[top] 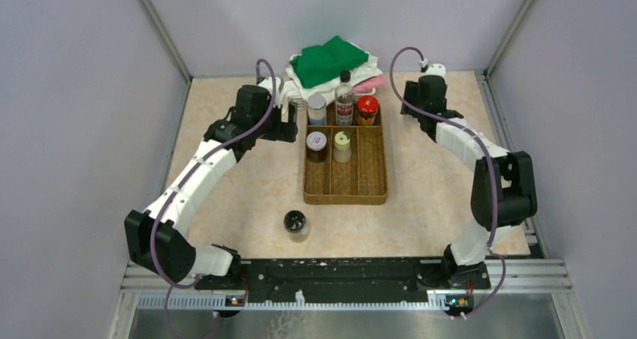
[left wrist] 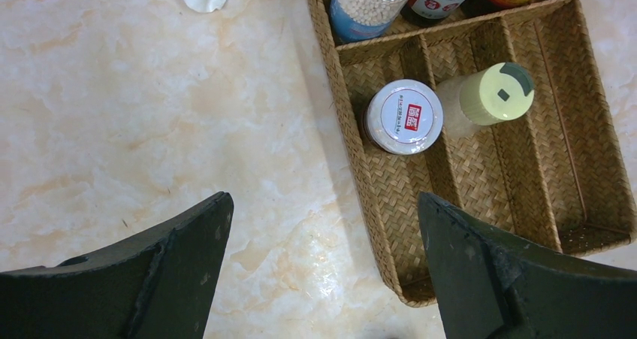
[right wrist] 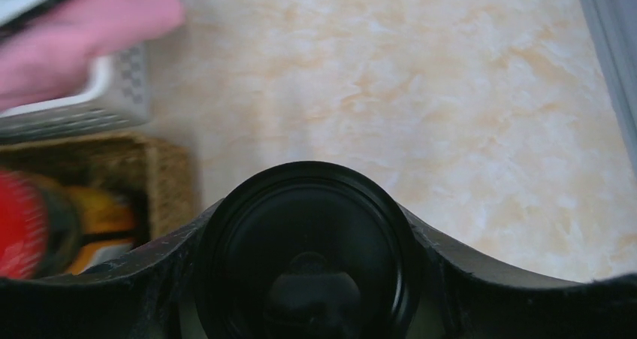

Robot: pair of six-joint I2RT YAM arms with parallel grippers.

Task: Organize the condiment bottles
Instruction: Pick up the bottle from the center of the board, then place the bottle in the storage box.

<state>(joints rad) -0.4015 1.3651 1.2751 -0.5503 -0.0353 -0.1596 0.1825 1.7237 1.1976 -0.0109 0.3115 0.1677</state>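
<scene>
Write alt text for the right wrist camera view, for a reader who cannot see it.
A round black jar lid sits clamped between the right gripper's two dark fingers, pale marbled tabletop beyond. At left, blurred: a woven tray's corner, a red-capped bottle in it, and pink cloth.

Overhead, two wrist close-ups, shared tray [top: 372, 166]

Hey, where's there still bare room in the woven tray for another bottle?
The right lane of the tray is bare end to end. The left and middle lanes are free on the near side of the white-lidded jar and yellowish-lidded bottle. The back compartment is crowded with three bottles.
</scene>
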